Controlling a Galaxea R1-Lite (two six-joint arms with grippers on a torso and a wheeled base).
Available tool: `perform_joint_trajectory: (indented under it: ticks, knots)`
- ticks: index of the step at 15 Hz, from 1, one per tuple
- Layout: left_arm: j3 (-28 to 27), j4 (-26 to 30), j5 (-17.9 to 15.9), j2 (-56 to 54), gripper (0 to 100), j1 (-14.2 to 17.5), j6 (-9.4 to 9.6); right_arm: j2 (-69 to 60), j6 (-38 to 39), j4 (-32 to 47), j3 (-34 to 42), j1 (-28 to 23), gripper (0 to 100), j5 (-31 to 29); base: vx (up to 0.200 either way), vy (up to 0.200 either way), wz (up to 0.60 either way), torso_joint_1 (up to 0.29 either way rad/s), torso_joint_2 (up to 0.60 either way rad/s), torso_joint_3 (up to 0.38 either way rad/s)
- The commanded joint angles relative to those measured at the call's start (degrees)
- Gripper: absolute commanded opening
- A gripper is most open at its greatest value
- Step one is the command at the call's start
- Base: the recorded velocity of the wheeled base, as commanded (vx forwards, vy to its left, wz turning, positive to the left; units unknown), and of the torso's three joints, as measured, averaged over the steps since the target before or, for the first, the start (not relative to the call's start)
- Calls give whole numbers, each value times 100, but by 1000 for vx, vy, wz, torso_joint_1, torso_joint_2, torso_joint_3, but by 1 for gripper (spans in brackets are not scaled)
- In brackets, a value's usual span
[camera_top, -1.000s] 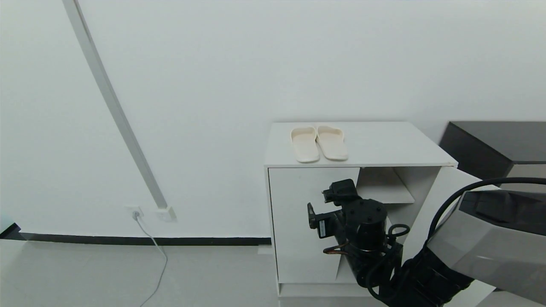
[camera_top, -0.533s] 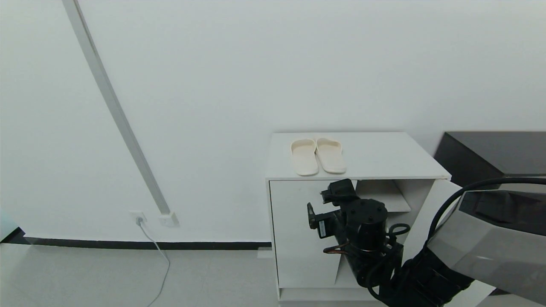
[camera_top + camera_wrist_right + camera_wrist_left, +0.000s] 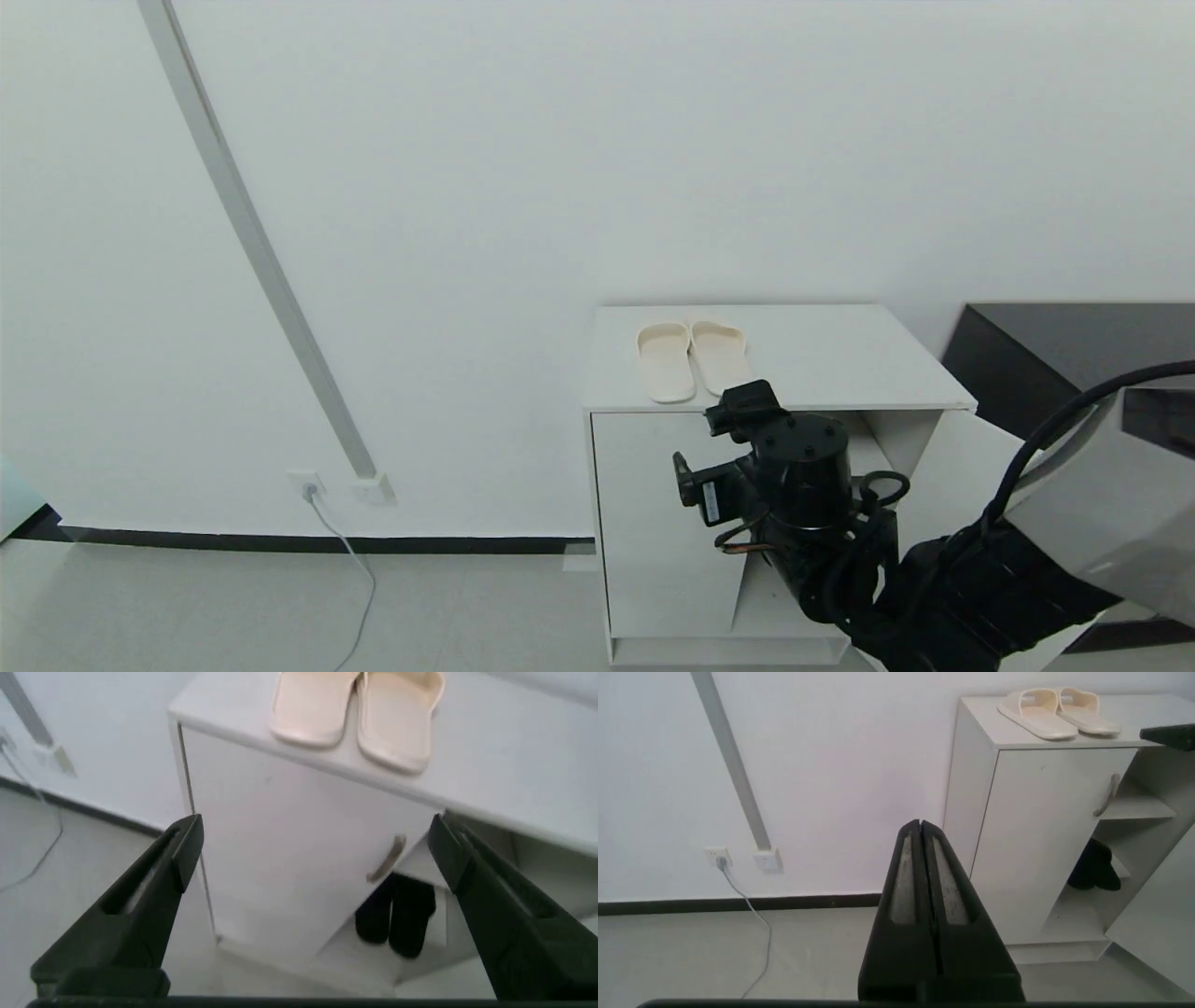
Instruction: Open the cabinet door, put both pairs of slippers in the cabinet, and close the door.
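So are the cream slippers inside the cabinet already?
No, the cream slippers lie side by side on top of the white cabinet.

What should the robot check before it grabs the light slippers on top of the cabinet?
1. Cabinet door open: ok, the right-hand door is swung wide.
2. Black slippers put away: ok, they sit inside on the bottom.
3. Cream slippers put away: not ok, they lie side by side on top of the cabinet.
4. Right gripper ready to grab: ok, open wide, empty, facing the cabinet front below the cream pair.
5. Left gripper out of the way: ok, shut, empty, well back from the cabinet.
6. Free space inside for the cream pair: cannot tell, the inside is partly hidden.
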Motion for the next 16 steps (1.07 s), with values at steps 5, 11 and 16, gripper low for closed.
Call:
perform_joint_trajectory:
  ticks: [5, 11, 16]
  knots:
    - [0, 0, -9, 1, 0, 1, 9, -296, 560, 942, -557, -50, 100, -11, 0, 0, 0, 0, 0, 0]
    - [0, 0, -9, 1, 0, 1, -9, -296, 578, 942, -557, -103, 100, -20, 200, 0, 0, -1, -4, 4]
    - [0, 0, -9, 1, 0, 1, -18, 3, 631, 898, -539, -209, 100, 15, 200, 0, 0, 9, 3, 2]
